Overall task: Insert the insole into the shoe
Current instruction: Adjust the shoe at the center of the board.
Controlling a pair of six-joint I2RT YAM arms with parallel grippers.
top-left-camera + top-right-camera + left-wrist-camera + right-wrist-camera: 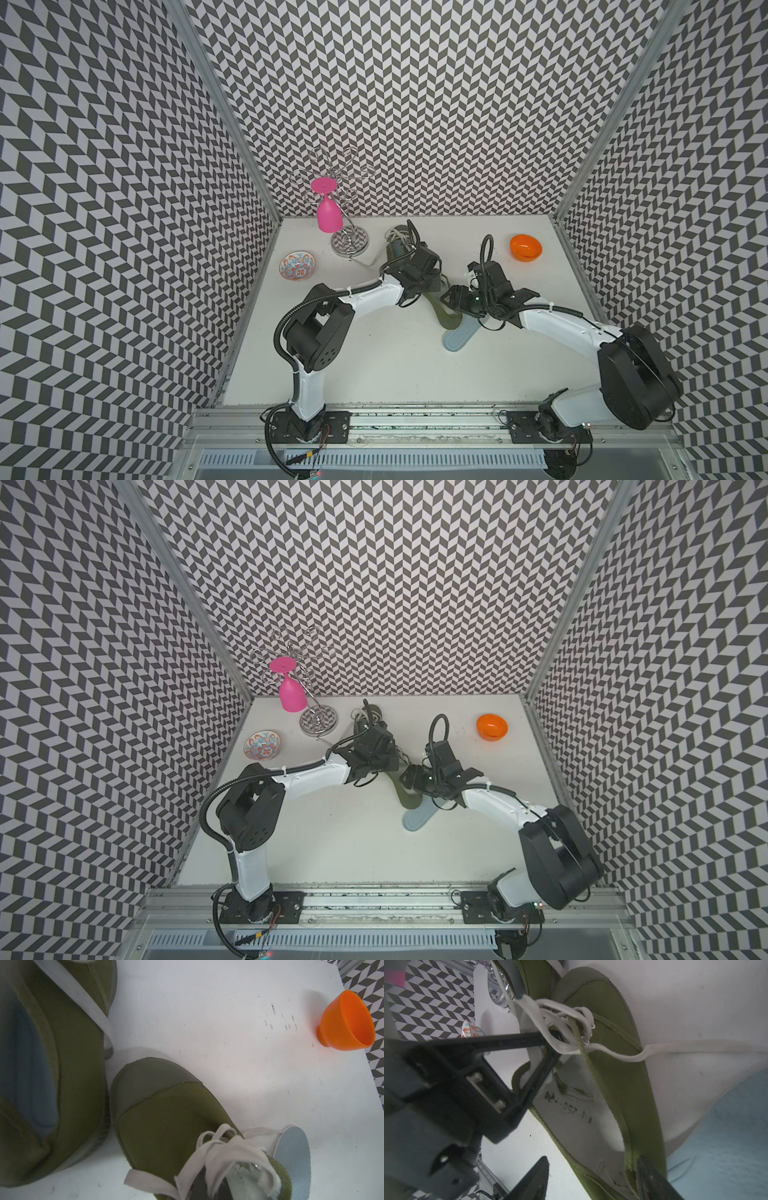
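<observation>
An olive green shoe (448, 316) (166, 1109) with white laces lies mid-table, its opening showing a pale lining (583, 1118). My left gripper (556, 1043) is shut on the shoe's tongue, in among the laces. The pale blue insole (459, 337) (417, 818) (726, 1136) lies flat on the table beside the shoe's heel, outside the shoe; its far end is hidden under my right arm. My right gripper (592, 1157) is open and straddles the heel end of the shoe's collar. One finger (533, 1178) hangs over bare table and the other (652, 1180) sits against the collar's far side.
A second olive shoe (397, 245) (72, 1064) with a blue insole inside lies behind the first. A pink glass (328, 212) hangs on a wire rack (350, 243) at the back left, beside a patterned bowl (297, 266). An orange cup (525, 247) (347, 1022) stands back right.
</observation>
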